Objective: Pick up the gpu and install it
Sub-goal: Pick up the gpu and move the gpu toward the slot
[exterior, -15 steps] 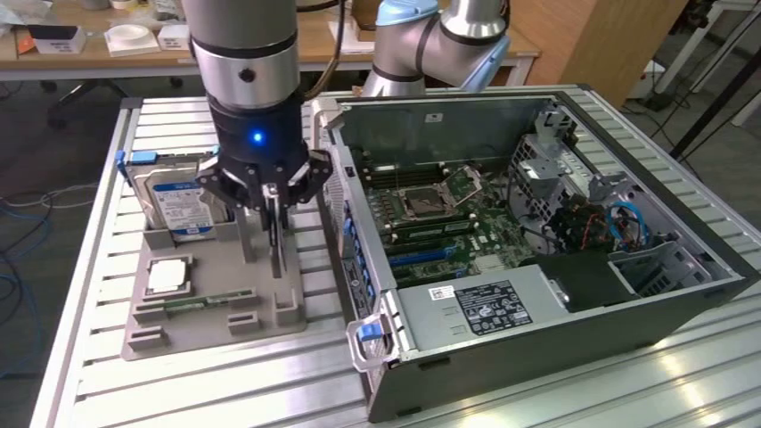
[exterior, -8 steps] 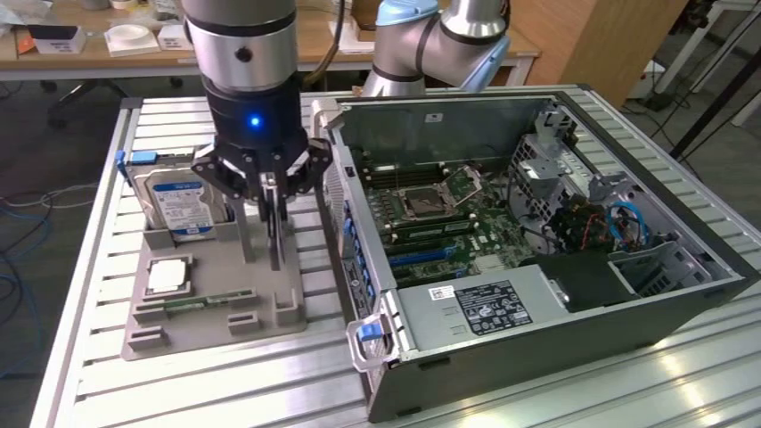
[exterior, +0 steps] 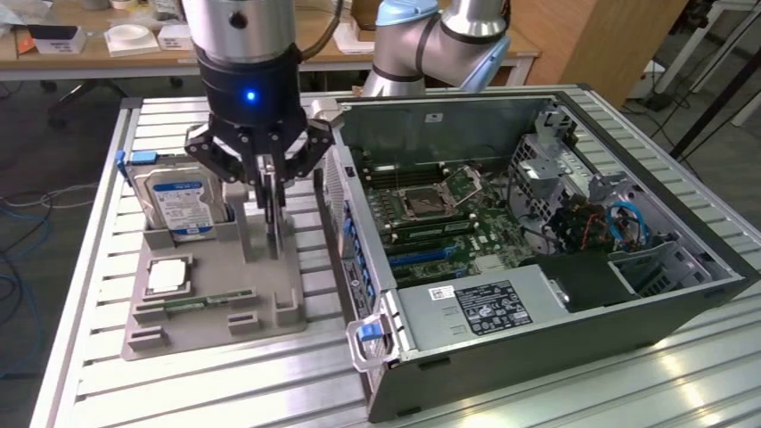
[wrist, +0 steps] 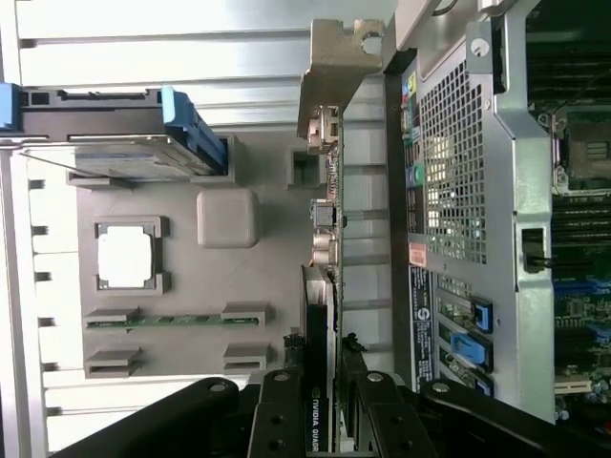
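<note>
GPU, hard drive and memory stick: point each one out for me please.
gpu (exterior: 277, 223), exterior view, middle of its thin black edge.
hard drive (exterior: 181, 207), exterior view, blue label on its face.
memory stick (exterior: 205, 301), exterior view, middle of the green strip.

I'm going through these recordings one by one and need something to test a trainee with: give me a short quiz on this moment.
1. What is the gripper shut on?
2. True or false: the hard drive lies inside the computer case.
3. The gripped part is: A) on edge, above the grey tray; B) flat on the table; C) seated on the motherboard.
Key: 1 the gpu; 2 false, it stands in the tray; 3 A.
</note>
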Action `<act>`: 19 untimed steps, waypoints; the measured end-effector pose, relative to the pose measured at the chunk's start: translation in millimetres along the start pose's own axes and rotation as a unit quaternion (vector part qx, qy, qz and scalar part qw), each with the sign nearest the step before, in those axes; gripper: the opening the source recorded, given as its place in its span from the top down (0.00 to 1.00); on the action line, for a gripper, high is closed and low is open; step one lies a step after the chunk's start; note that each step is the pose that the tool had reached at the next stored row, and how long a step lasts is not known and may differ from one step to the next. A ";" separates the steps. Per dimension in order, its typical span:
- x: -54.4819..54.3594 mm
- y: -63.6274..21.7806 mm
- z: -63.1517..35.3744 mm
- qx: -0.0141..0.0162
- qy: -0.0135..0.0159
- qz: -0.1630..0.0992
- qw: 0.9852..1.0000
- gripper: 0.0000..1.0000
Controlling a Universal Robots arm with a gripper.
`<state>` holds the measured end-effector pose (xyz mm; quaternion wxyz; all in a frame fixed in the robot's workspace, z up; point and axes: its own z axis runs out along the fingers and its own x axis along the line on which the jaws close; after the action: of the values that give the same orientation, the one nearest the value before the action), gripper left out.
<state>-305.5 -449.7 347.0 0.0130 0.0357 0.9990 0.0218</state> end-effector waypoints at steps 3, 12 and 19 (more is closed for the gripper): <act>-0.1 0.4 -10.3 0.000 0.000 -0.002 1.000 0.74; -0.7 2.1 -46.7 0.000 -0.002 -0.004 1.000 0.74; -1.0 3.0 -68.7 0.000 -0.003 -0.005 1.000 0.74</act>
<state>-306.2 -449.7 415.7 0.0158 0.0312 0.9991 0.0220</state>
